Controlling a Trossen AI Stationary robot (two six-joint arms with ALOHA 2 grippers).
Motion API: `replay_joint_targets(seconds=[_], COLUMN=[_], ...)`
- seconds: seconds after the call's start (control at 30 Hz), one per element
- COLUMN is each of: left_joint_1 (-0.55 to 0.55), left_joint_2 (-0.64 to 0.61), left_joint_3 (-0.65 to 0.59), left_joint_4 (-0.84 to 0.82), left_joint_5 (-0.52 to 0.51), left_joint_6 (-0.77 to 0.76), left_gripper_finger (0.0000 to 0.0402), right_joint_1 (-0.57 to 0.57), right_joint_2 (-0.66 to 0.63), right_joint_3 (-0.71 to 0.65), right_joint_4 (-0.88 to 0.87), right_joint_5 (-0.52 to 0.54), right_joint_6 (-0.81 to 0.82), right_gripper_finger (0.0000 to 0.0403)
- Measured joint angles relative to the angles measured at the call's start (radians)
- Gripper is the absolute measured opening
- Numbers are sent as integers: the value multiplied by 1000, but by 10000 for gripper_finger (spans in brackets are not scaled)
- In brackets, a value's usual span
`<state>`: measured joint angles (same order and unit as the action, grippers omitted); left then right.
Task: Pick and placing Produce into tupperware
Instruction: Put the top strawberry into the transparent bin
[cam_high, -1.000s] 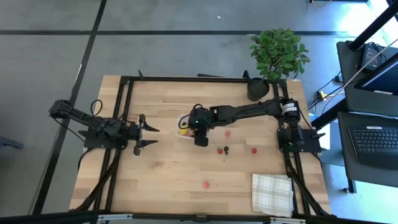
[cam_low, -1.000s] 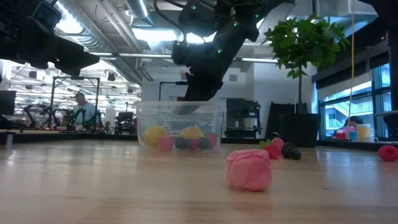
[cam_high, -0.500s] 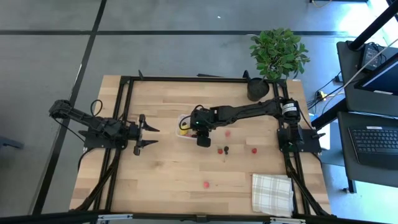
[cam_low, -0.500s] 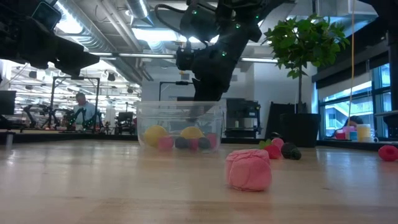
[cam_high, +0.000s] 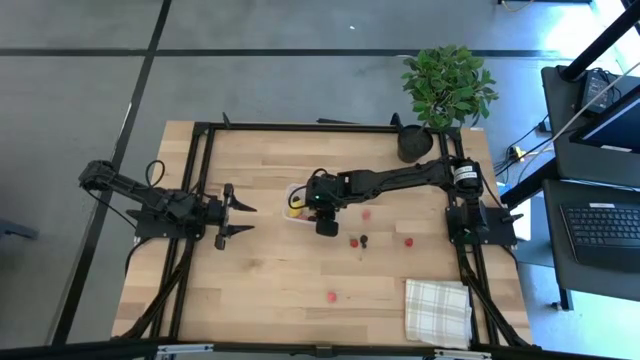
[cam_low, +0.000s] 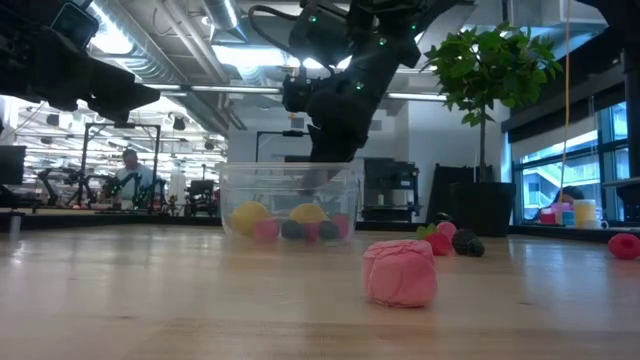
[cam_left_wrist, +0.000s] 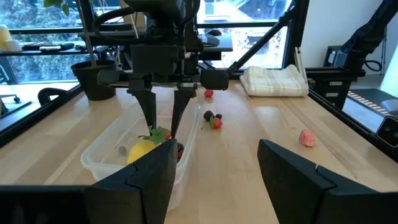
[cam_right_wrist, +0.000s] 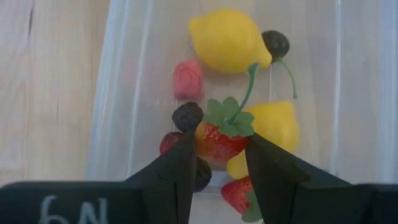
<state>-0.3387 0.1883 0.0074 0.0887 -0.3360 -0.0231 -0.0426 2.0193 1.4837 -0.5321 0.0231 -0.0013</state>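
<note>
Right gripper (cam_right_wrist: 216, 163): clamped on a strawberry (cam_right_wrist: 219, 140) with a green leafy cap and a long stem — held between the two dark fingers directly over the tub; in the high view it sits at the centre of the frame, at the tub's right end.
Left gripper (cam_high: 243, 216): jaws apart, nothing between them, hovering over bare wood at centre left of the high view, well apart from the tub.
Tupperware (cam_high: 292, 203): clear tub at the middle of the high view, just left of the right gripper; in the low view it stands left of centre with the right arm coming down into it from above.
Produce in the tub: two lemons (cam_right_wrist: 229, 40), a pink raspberry (cam_right_wrist: 187, 79), a dark berry (cam_right_wrist: 276, 43) beside the upper lemon, another dark berry (cam_right_wrist: 187, 116) touching the held strawberry, and a second strawberry (cam_right_wrist: 237, 193) lower down, partly hidden by the fingers.
Produce on the table (cam_high: 260, 280): a red piece and a dark piece (cam_high: 359, 241) just right of the gripper, one red piece (cam_high: 366, 213) above them, one (cam_high: 408, 241) further right, and a pink piece (cam_high: 331, 296) alone at lower centre — large in the foreground of the low view.
Checked cloth (cam_high: 437, 311): folded at the lower right of the high view.
Potted plant (cam_high: 445, 88): upper right corner of the table.
</note>
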Motion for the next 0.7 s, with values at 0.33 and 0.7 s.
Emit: replay_joint_targets(seconds=[0.33,0.7], left_joint_1=[0,0], left_joint_2=[0,0], left_joint_3=[0,0], left_joint_4=[0,0], left_joint_5=[0,0], left_joint_6=[0,0], left_gripper_finger=[218,218], right_joint_1=[0,0], right_joint_2=[0,0], right_joint_3=[-1,-1], right_joint_4=[7,7], right_joint_5=[0,0], right_joint_6=[0,0], right_gripper_finger=[135,136])
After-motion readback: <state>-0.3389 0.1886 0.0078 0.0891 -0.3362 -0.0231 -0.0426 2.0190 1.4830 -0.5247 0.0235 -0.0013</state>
